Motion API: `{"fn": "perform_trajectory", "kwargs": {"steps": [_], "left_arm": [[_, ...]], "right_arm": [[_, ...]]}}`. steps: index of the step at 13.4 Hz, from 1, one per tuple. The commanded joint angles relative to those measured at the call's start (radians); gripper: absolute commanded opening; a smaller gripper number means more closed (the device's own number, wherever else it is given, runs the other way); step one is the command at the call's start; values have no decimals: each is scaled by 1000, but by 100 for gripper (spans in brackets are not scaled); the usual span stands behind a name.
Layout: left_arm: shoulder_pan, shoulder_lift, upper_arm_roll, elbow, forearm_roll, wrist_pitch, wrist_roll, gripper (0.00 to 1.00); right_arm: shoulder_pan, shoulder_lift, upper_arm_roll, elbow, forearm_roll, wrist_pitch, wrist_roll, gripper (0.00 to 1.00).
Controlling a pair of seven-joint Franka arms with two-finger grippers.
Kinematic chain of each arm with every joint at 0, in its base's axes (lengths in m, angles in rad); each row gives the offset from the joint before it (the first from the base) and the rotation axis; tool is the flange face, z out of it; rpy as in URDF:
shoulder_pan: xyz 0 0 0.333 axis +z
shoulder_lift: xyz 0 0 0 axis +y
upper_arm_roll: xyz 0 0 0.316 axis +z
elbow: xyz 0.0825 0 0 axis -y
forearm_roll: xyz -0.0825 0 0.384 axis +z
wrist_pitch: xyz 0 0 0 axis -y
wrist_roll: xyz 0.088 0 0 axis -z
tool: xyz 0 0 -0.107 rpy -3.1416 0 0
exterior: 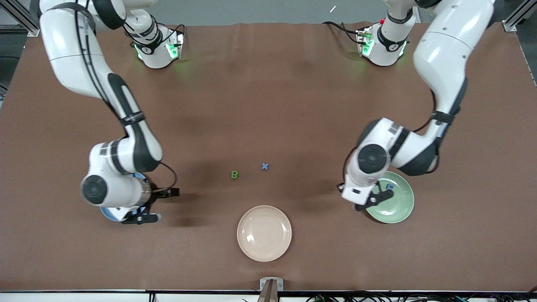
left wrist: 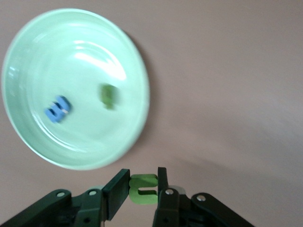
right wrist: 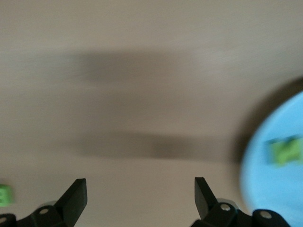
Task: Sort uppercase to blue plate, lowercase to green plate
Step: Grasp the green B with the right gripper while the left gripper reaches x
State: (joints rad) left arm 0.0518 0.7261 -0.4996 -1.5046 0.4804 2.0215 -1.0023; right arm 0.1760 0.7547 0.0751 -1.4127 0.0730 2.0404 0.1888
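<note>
Three round glossy plates are on the brown bench (exterior: 268, 105): a blue plate (exterior: 108, 213) at the right arm's end, mostly hidden under that arm; a beige plate (exterior: 264, 233) in the middle, nearest the front camera; a green plate (exterior: 396, 205) at the left arm's end.

Letters counted: two loose on the bench, a green B (exterior: 234, 174) and a blue x (exterior: 265, 166), side by side and apart, farther from the front camera than the beige plate. Two lie in the green plate: a blue letter (left wrist: 58, 109) and a green letter (left wrist: 108, 96), blurred, form not readable. One green letter (right wrist: 285, 151) lies in the blue plate, blurred. One more is held.

Left end effector (left wrist: 143, 188): closed on a green foam letter (left wrist: 143, 189), a flat n/u shape pinched between the two dark fingers. It hangs over the bench just beside the green plate's rim.

Right end effector (right wrist: 140, 198): fingers wide apart, holding nothing, touching nothing. It hangs over the bench just beside the blue plate's rim.

Plates: smooth, shallow, with raised rims and bright reflections. Letters: small, matte, flat-cut foam. Bench surface: plain matte brown
</note>
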Motion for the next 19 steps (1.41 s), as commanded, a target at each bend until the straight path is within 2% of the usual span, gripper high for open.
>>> {"fn": "perform_trajectory", "kwargs": {"steps": [1,2,3,4,5,6,7,9,12,15,19], "left_arm": [[77,-22,-27,-65,1,31,8,5],[94,-20,-27,-65,1,31,8,10],[108,-20,-27,-68,0,31,10,22],[120,2,-27,-80,4,35,13,38],[121,6,-27,-82,6,39,13,59],[123,4,-25,-82,3,39,5,93],[123,1,-25,-83,1,39,-7,100],[105,0,-28,-82,-5,39,-63,100],[54,4,-89,-72,-6,42,-223,100],[-73,27,-93,-65,-17,132,-382,99],[-228,87,-74,-39,-8,262,-556,90]], "right_arm": [[98,-17,-6,-31,-2,26,197,100],[132,-11,-6,-35,-2,52,258,100],[169,-9,-6,-63,-2,105,311,100],[209,-9,-6,-103,-2,179,360,100],[242,-9,-8,-130,-4,234,398,100],[264,-5,-8,-137,-4,263,424,100],[273,1,-8,-137,-4,268,431,100],[287,5,-9,-138,-4,271,431,97],[310,5,-14,-158,-21,274,429,86],[324,8,-15,-161,-61,274,429,72],[329,11,-15,-181,-64,307,429,54]]}}
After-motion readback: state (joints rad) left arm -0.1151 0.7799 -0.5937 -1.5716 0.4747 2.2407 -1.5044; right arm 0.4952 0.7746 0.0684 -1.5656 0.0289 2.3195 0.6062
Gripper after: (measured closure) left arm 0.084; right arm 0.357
